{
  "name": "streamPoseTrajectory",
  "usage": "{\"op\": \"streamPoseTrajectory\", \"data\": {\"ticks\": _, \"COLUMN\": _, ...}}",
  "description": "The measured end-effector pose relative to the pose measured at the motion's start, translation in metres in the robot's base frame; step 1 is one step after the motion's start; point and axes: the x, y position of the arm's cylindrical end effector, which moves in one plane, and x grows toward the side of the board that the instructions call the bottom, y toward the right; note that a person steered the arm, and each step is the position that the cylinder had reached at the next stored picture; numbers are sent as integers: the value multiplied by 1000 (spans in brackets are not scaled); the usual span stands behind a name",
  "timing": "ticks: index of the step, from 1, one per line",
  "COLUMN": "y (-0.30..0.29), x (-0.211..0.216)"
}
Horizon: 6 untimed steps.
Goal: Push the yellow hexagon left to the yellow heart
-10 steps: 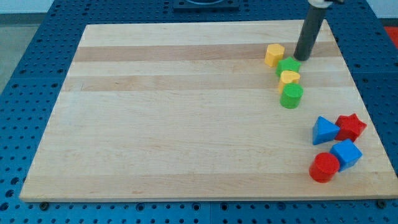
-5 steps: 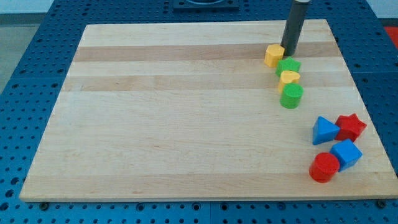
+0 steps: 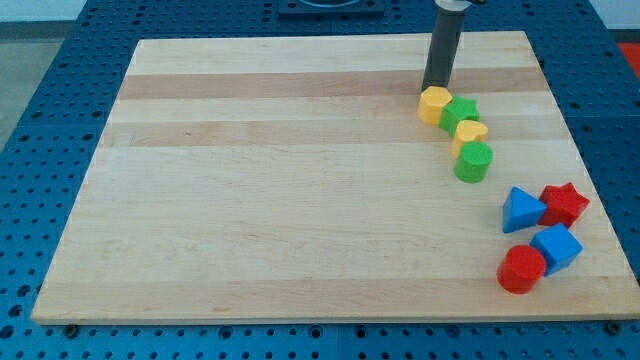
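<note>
My tip has swung leftward, touching the small yellow hexagon block's top edge; there are no jaws. Light, rigid, slippery: push its top-right face toward the space left of the yellow heart block.

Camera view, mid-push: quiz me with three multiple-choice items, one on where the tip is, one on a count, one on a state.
1. Where is my tip relative to the yellow hexagon?
A. at its top edge
B. at the view's bottom left
C. beside the red cylinder

2. How many red blocks are on the board?
A. one
B. two
C. four

3. What does the yellow heart touch?
A. nothing
B. the blue blocks
C. a green block on each side

Key:
1 A: the rod ends just above the hexagon.
2 B: a red star and a red cylinder.
3 C: it sits between the upper green block and the green cylinder.
</note>
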Motion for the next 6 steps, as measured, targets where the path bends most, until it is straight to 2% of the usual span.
{"op": "streamPoseTrajectory", "data": {"ticks": 3, "y": 0, "x": 26}}
{"op": "streamPoseTrajectory", "data": {"ticks": 4, "y": -1, "x": 16}}
{"op": "streamPoseTrajectory", "data": {"ticks": 5, "y": -29, "x": -9}}
{"op": "streamPoseTrajectory", "data": {"ticks": 6, "y": -41, "x": 13}}
